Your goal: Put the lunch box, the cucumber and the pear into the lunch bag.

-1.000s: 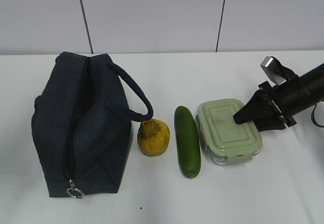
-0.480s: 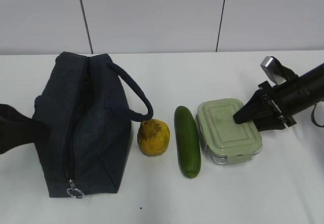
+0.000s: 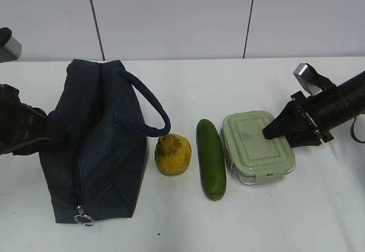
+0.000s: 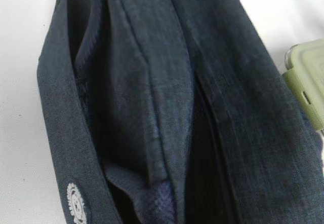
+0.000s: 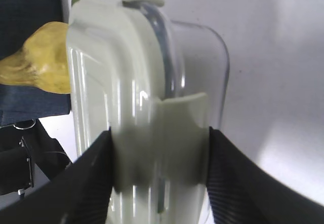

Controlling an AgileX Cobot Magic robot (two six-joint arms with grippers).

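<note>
The dark navy lunch bag [image 3: 97, 138] lies at the left, its top slit gaping dark in the left wrist view [image 4: 152, 82]. My left gripper [image 3: 43, 129] presses against the bag's left side; its fingers are hidden. The yellow pear [image 3: 173, 154] and the green cucumber [image 3: 211, 158] lie side by side right of the bag. The sage-lidded lunch box [image 3: 256, 146] rests on the table beside the cucumber. My right gripper [image 3: 279, 137] is shut on its right end, one finger on top of the lid, the other low against the box's side.
The bag's strap handle [image 3: 151, 109] loops out toward the pear, and the metal zipper ring [image 3: 84, 218] hangs at its near end. White table [image 3: 188, 223] stretches in front; a panelled wall stands behind.
My left arm has come in from the left edge and reached the bag's left side. The bag's top has shifted a little to the right. The right arm and the lunch box have not moved.
</note>
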